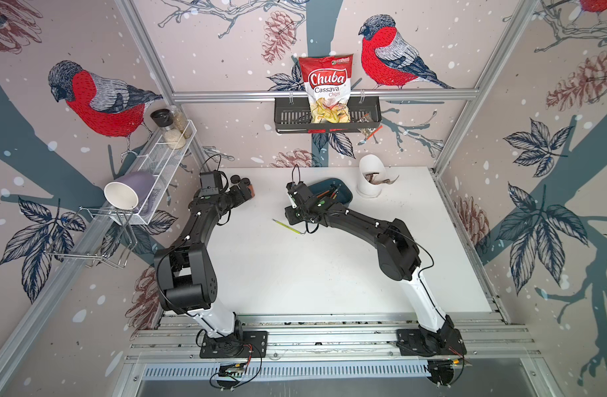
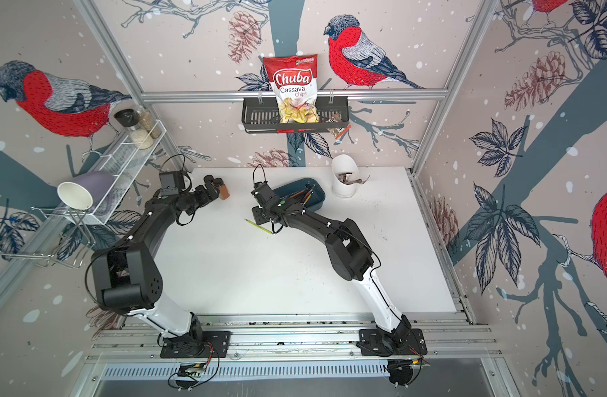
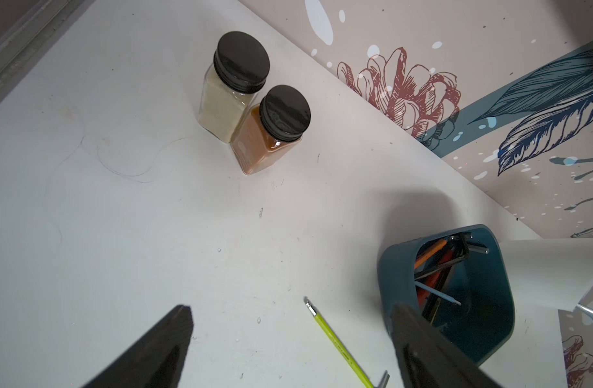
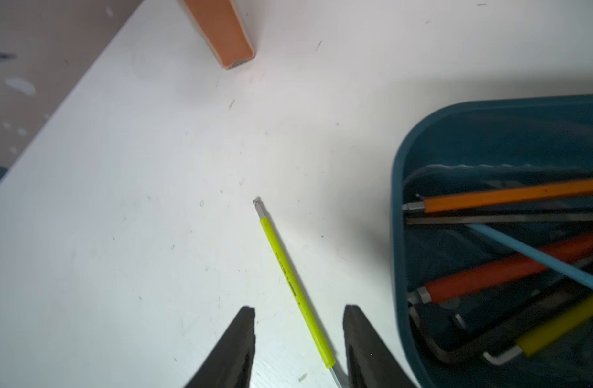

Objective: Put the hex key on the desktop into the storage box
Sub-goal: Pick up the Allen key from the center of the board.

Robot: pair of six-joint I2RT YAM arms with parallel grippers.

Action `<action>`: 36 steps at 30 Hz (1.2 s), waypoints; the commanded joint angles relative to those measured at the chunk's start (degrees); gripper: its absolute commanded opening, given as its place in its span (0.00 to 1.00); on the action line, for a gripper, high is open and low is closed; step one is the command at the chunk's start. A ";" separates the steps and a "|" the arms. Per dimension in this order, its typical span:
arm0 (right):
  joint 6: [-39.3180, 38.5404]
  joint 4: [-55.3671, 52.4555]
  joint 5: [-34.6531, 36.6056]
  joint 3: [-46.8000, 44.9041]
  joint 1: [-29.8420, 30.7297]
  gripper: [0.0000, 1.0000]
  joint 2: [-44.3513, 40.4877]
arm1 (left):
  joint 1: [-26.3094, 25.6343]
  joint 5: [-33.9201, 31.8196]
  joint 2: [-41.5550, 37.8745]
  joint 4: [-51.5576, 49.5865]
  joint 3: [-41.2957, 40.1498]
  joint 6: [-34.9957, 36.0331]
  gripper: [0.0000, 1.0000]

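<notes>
Clear of parted jaws of right tool point(image 4: 300, 308), hex key point(image 4: 288, 275) flat on desktop point(image 4: 137, 201).

— Room around the hex key point(image 4: 295, 285)?
— Plenty on one side: bare desktop point(image 1: 295, 268) as far as the two jars point(image 3: 265, 147). Narrower on the other: wall of the storage box point(image 4: 397, 235) near the bent end.
— Way into the box?
— Open from above. Crowded inside, though: other keys point(image 4: 506, 198) lying crossed over the floor. White cup point(image 1: 368, 187) near the far end.
— Anything over the key?
— Right gripper point(image 4: 298, 312), fingers parted, still well above the desktop. Left gripper point(image 3: 291, 309) spread wide too, close by the jars, off to the side of the key.
</notes>
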 commanded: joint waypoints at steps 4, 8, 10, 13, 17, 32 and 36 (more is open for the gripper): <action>-10.72 -10.55 1.51 6.45 1.63 0.49 6.32 | 0.21 -0.41 -0.85 0.10 0.04 1.03 0.96; -11.59 -10.39 1.20 6.13 1.56 0.50 7.54 | 0.26 -0.07 -0.62 -0.10 0.04 1.01 0.96; -12.73 -10.33 0.41 6.21 1.64 0.50 7.90 | 0.21 0.03 -0.59 -0.08 0.04 0.94 0.96; -13.71 -10.57 0.66 6.39 1.62 0.50 8.98 | 0.21 0.12 -0.61 0.07 0.09 0.96 0.96; -15.08 -11.15 -0.79 6.56 1.51 0.49 10.86 | 0.26 0.12 -0.70 0.02 0.12 1.06 0.96; -12.94 -8.50 -4.57 -6.51 2.92 0.00 11.37 | 0.21 -0.14 -0.35 -0.26 0.40 1.29 0.96; -9.80 -3.65 -13.10 -9.71 2.33 0.00 7.01 | 0.21 -0.45 -0.26 -0.28 0.44 1.37 0.96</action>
